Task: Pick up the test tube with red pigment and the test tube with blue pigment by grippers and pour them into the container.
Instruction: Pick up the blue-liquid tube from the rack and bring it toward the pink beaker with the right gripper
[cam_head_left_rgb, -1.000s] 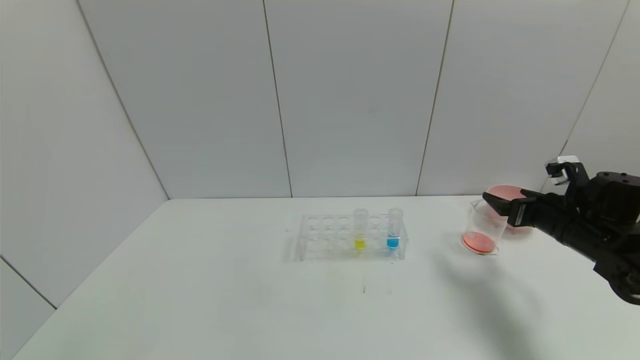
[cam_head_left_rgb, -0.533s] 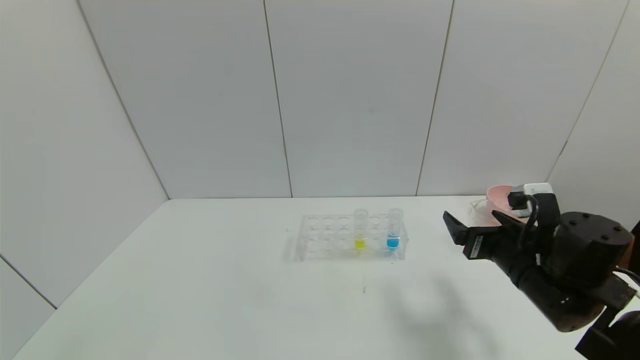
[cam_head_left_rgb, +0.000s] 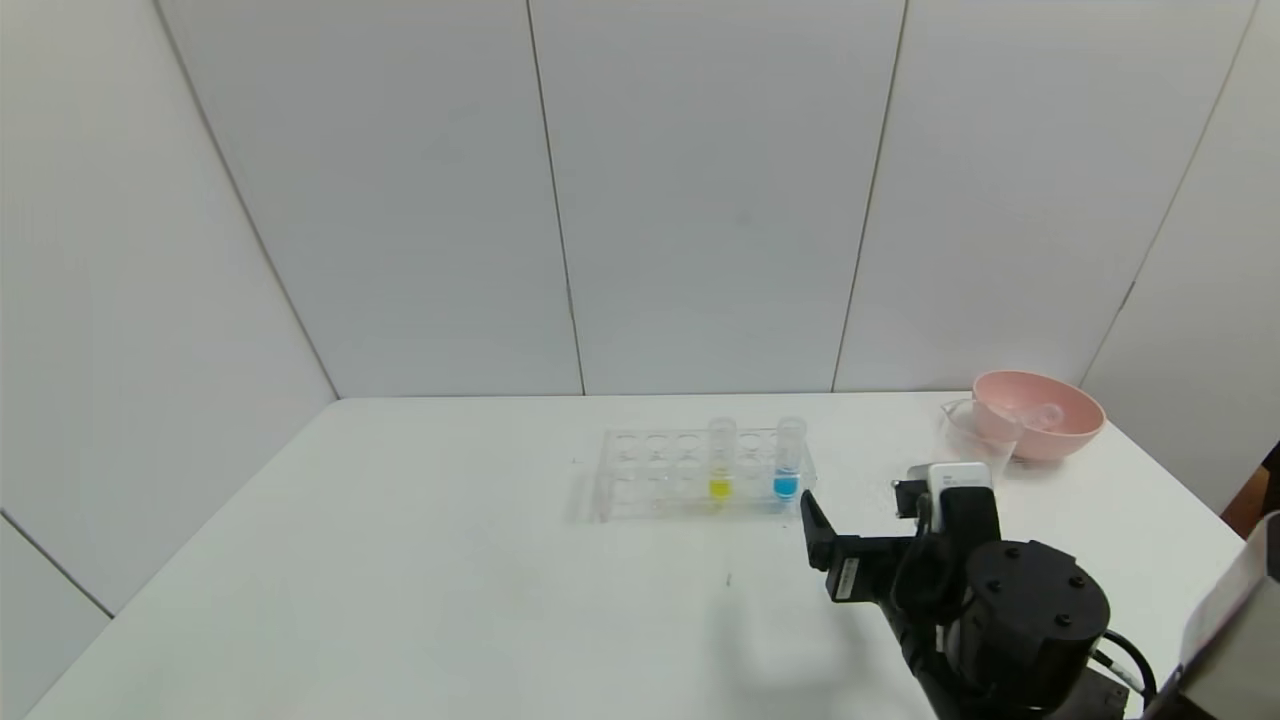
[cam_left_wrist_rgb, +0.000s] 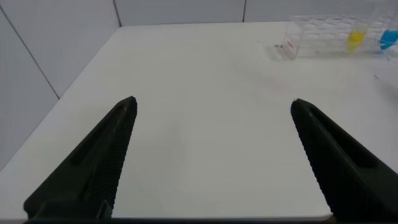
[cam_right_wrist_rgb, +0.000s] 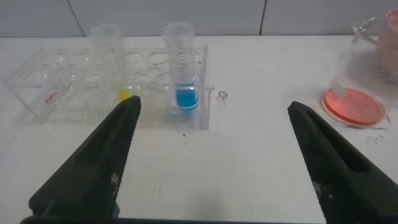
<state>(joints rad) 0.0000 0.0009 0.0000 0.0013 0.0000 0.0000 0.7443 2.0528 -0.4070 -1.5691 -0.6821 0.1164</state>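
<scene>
Right gripper (cam_head_left_rgb: 812, 525) (nearer now) beside blue tube (cam_head_left_rgb: 789, 460)

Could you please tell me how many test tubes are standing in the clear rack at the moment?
2: a yellow-liquid tube and the test tube with blue pigment beside it, toward the rack's beaker-side end. An emptied tube seems to lie in the pink bowl.

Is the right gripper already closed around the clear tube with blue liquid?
No: the right gripper is open, and the clear tube with blue liquid stands untouched in the clear plastic rack beyond its fingertips.
</scene>
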